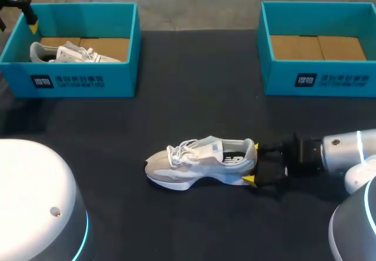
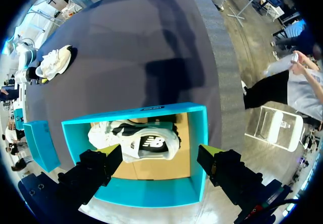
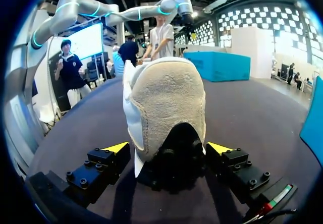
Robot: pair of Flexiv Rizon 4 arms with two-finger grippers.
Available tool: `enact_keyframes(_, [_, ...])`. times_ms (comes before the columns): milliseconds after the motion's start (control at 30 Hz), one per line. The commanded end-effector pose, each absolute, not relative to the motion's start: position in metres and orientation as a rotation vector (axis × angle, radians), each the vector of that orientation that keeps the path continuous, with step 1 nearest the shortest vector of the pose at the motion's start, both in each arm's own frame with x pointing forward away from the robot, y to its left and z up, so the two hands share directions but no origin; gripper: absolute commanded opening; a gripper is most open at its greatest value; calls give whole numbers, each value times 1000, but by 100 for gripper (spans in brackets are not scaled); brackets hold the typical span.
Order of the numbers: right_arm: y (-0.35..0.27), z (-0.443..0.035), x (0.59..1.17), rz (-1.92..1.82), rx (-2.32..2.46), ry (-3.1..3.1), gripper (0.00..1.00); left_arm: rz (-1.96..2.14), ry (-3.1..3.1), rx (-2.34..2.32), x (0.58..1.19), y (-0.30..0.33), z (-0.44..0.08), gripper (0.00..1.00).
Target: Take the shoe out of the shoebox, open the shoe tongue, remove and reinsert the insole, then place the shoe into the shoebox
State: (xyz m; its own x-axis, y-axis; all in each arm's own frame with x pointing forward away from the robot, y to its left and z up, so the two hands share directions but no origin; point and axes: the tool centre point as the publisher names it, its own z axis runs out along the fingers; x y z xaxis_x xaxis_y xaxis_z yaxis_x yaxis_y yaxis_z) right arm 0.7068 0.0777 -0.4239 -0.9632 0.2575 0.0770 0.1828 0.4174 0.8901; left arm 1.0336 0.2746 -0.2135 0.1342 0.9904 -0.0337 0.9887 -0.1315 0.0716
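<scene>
Head view, right gripper (image 1: 252, 163) apart astride shoe (image 1: 200, 161), left gripper (image 2: 160, 152) apart above left shoebox (image 1: 82, 80)

The right shoebox (image 1: 317, 79) runs off the head view's edge. The front wall of the left shoebox (image 1: 76, 82) hides part of the boxed shoe (image 1: 73, 53).

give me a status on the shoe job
Left gripper open over left box, second shoe inside. Right gripper open, astride heel of shoe on table. Nothing blocking.

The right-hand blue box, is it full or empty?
Empty: the head view looks straight into the right shoebox and shows only its bare cardboard bottom.
</scene>
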Motion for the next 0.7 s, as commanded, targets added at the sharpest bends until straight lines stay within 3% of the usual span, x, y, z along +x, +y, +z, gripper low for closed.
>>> enact_keyframes(33, [78, -421, 703, 1584, 420, 2589, 100, 38, 2017, 2307, 1032, 275, -213, 100])
enact_keyframes(700, [41, -413, 716, 1640, 347, 2639, 100, 38, 2017, 2307, 1032, 275, -213, 100])
